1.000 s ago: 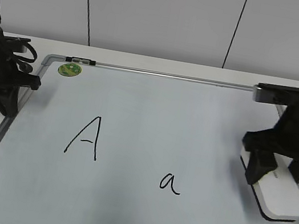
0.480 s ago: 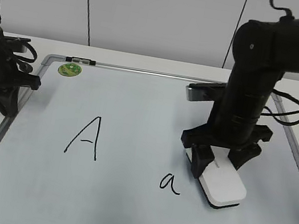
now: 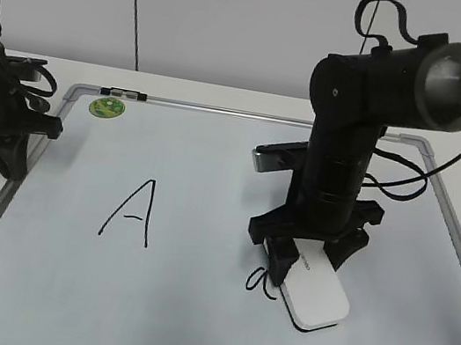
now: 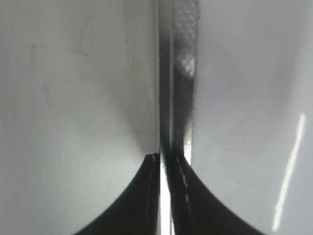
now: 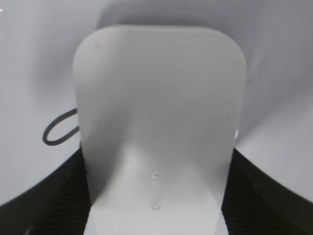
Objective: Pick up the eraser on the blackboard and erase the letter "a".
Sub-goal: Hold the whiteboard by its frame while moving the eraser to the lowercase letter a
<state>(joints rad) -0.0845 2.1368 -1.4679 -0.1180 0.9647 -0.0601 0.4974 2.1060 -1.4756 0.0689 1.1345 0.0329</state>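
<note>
The blackboard (image 3: 186, 325) is a white board that fills the table. My right gripper (image 3: 309, 260) is shut on the white eraser (image 3: 315, 299) and presses it flat on the board. The eraser covers only the right side of the letter "a" (image 3: 258, 278); its loop and tail still show. In the right wrist view the eraser (image 5: 156, 122) fills the middle between my fingers (image 5: 49, 205), and the loop of the "a" (image 5: 56, 129) shows at its left. My left gripper (image 3: 2, 152) is shut and empty at the board's left frame (image 4: 178, 73).
A capital "A" (image 3: 133, 211) is written on the board's left half. A round green sticker (image 3: 107, 106) sits at the board's top left corner. A white wall stands behind the table.
My right gripper has slid the eraser leftward from the board's right edge across to the "a", which it now partly covers. The left arm has not moved.
</note>
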